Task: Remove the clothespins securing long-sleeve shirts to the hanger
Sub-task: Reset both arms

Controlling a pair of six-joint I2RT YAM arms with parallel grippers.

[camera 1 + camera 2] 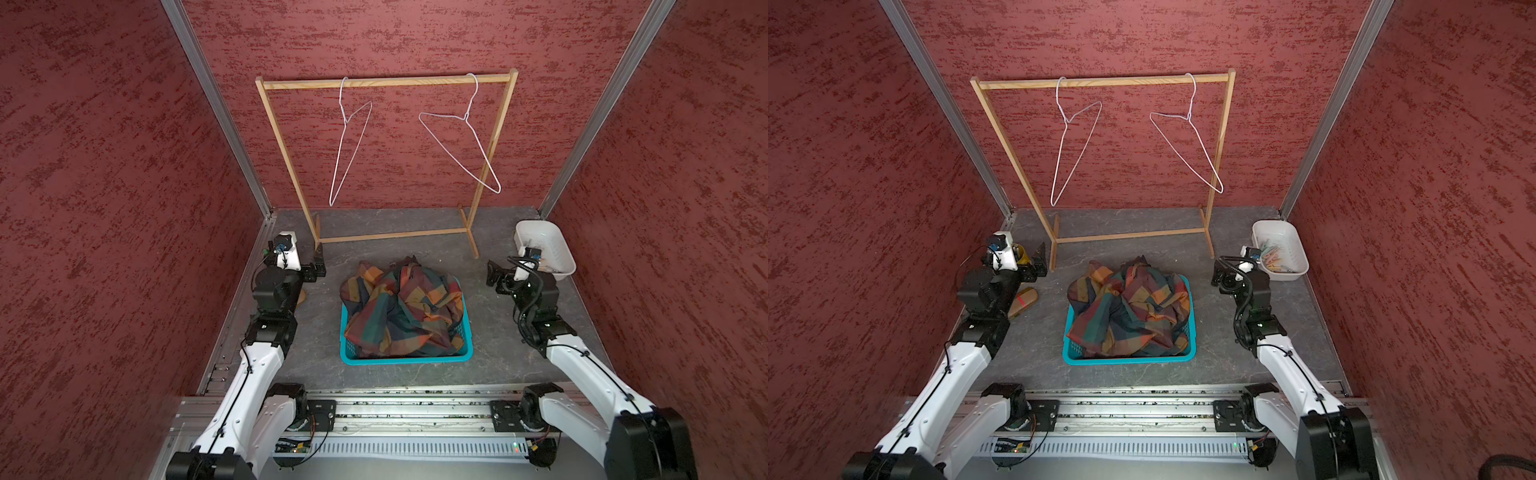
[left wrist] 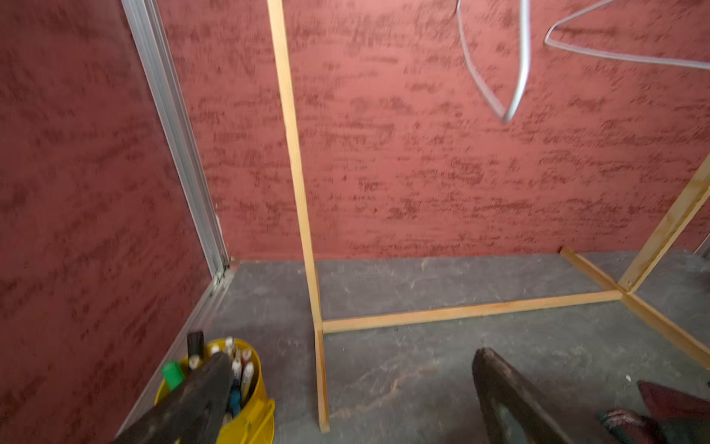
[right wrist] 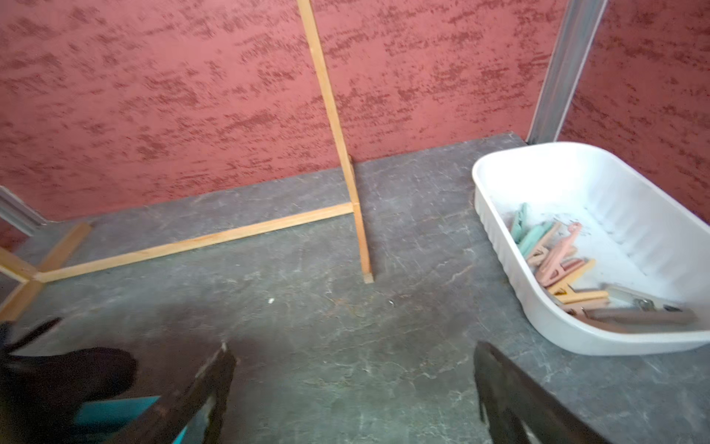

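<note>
The left arm (image 1: 255,374) and right arm (image 1: 582,370) wear glossy white shells broken by chunky black joints. Behind the left pincer (image 1: 318,266) sits a white wrist block (image 1: 291,251) with small blue and green plugs; a thin black cable (image 1: 233,399) runs back along the shell. Behind the right pincer (image 1: 493,277) a thicker black cable (image 1: 517,259) loops. The fingers (image 2: 511,399) are dark, wedge-shaped, scuffed pale at the edges. Farthest from the pincers, black plates (image 1: 320,415) are screwed to a silver rail (image 1: 399,409).

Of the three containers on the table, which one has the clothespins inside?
The white tub: pastel clothespins lie in it. The teal basket holds the plaid shirts, and the yellow bucket holds marker-like sticks.
</note>
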